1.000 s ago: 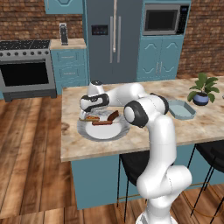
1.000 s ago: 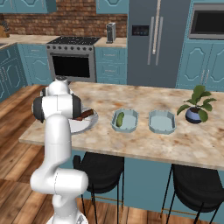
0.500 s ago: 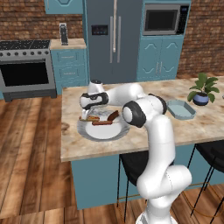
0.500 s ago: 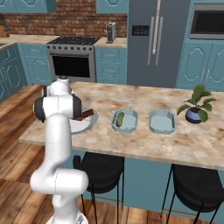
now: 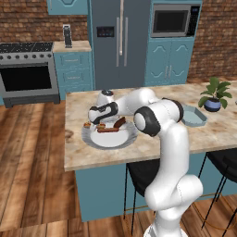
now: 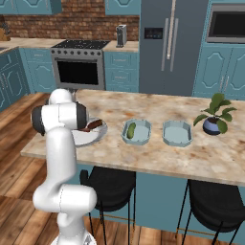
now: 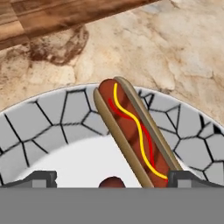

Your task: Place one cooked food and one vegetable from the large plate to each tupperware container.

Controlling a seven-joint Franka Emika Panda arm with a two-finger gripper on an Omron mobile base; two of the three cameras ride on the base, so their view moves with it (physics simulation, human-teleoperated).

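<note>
The large plate [image 5: 126,139], white with a grey patterned rim [image 7: 52,114], lies on the island's left part. It carries a hot dog in a bun [image 7: 136,133] and sausages. My gripper [image 5: 94,122] hangs open just above the plate's left side. In the hand view its fingertips [image 7: 42,177] stand wide apart, with the hot dog's near end by the right tip and a brown food end [image 7: 111,182] between them. The nearer tupperware container [image 6: 137,133] holds a green vegetable [image 6: 130,130]. The farther container [image 6: 177,133] has nothing in it.
A potted plant [image 6: 215,117] stands on the island's right end. Dark stools [image 6: 109,184] sit under the counter's front edge. A stove [image 6: 79,67] and a fridge [image 6: 170,45] line the back wall. The island's left edge [image 5: 67,139] runs close to the plate.
The hand has sunk slightly toward the plate. The jaws stay wide apart and the food has not moved.
</note>
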